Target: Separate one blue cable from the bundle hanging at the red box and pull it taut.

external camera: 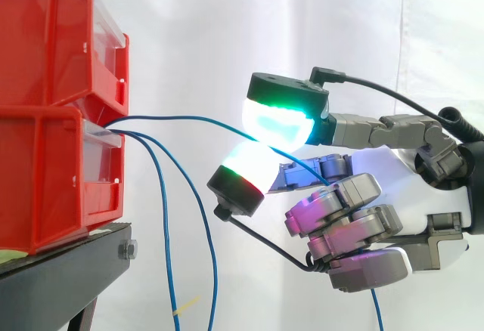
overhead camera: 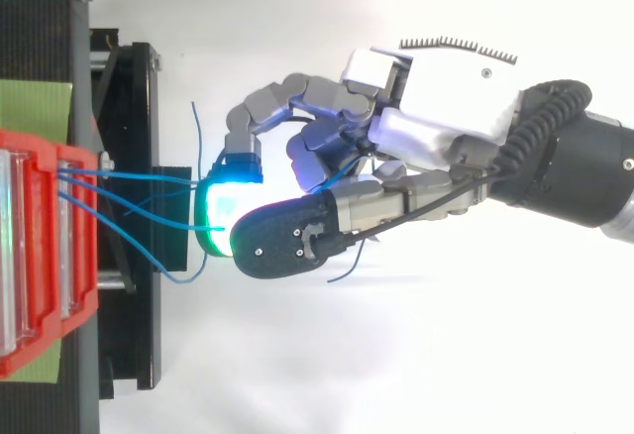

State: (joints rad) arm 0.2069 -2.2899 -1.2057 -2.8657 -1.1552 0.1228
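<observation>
A white curtain [external camera: 227,29] backs the whole scene; at the left of the side view two stacked red plastic bins [external camera: 45,119] sit on a black stand [external camera: 60,270]; thin blue cables come out of the gap between them. One thin blue cable [external camera: 181,117] runs from that gap across the middle of the frame in a shallow arc, passes between the glowing fingertip pads [external camera: 280,119] and disappears into the robot hand [external camera: 348,195] at the right; the hand's fingers are curled round it, so it appears gripped. Two other blue strands [external camera: 214,270] hang loose towards the bottom edge, apart from the held one. The cable looks light, limp and smooth, likely to slip; a firm pinch close to the pads seems best, then a gentle pull rightwards, since a slight sag remains.
</observation>
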